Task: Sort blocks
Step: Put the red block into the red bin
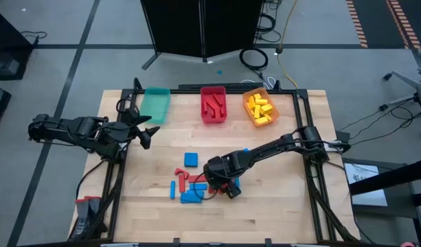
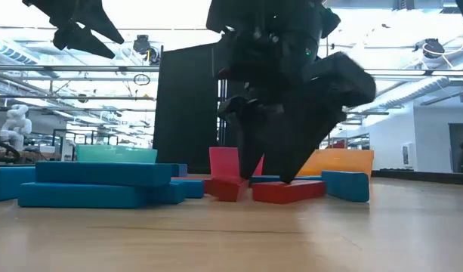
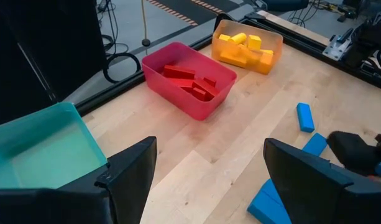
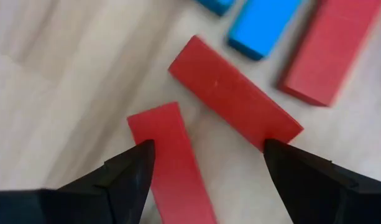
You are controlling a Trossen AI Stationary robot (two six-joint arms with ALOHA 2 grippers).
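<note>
Wooden table (image 1: 279, 199): bins (image 1: 213, 104) beyond scattered blocks (image 1: 189, 185).

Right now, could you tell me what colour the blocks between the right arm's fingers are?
Red: both blocks are, clearest in the right wrist view.

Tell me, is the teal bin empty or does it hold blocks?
Empty. The teal bin shows only its bare floor in the left wrist view and the high view; no block lies inside.

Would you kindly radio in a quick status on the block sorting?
Right gripper open, low over loose red blocks. Left gripper open, waiting near teal bin. Blue blocks unsorted. Nothing blocking.
</note>
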